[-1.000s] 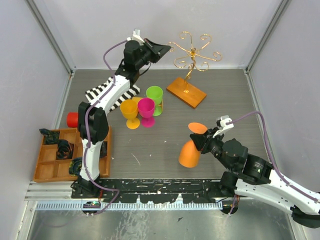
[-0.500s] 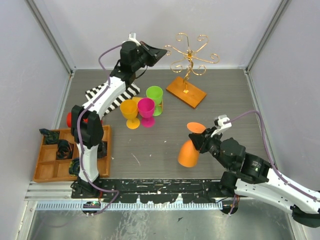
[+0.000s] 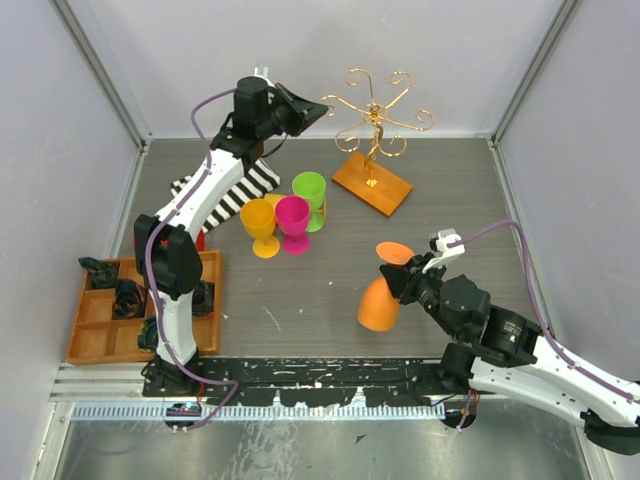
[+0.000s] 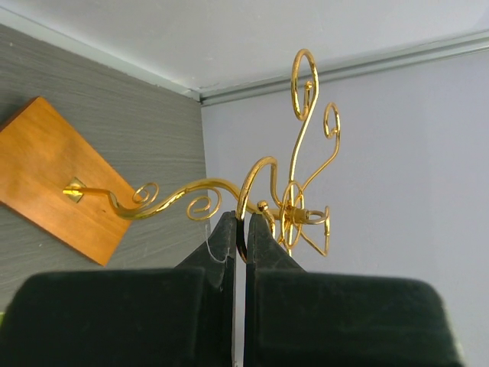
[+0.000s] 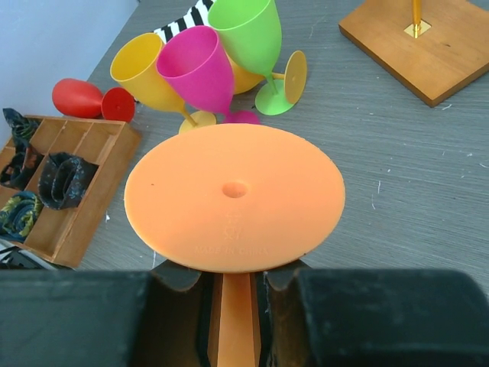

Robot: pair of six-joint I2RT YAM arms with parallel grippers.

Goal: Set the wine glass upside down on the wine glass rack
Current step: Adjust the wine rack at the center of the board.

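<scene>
Up at the back, the left gripper (image 3: 322,108) has its fingers pressed together on one curled arm of the wine glass rack (image 3: 372,184), the gold wire nipped between their tips. Well apart from the rack, towards the arm bases, the right gripper (image 3: 397,279) pinches the stem of the orange wine glass (image 3: 379,306), which is tilted with its foot uppermost and bowl down.

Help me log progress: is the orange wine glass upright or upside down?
Upside down, tilted: the orange wine glass has its foot up, bowl below, stem clamped in the right gripper.
</scene>
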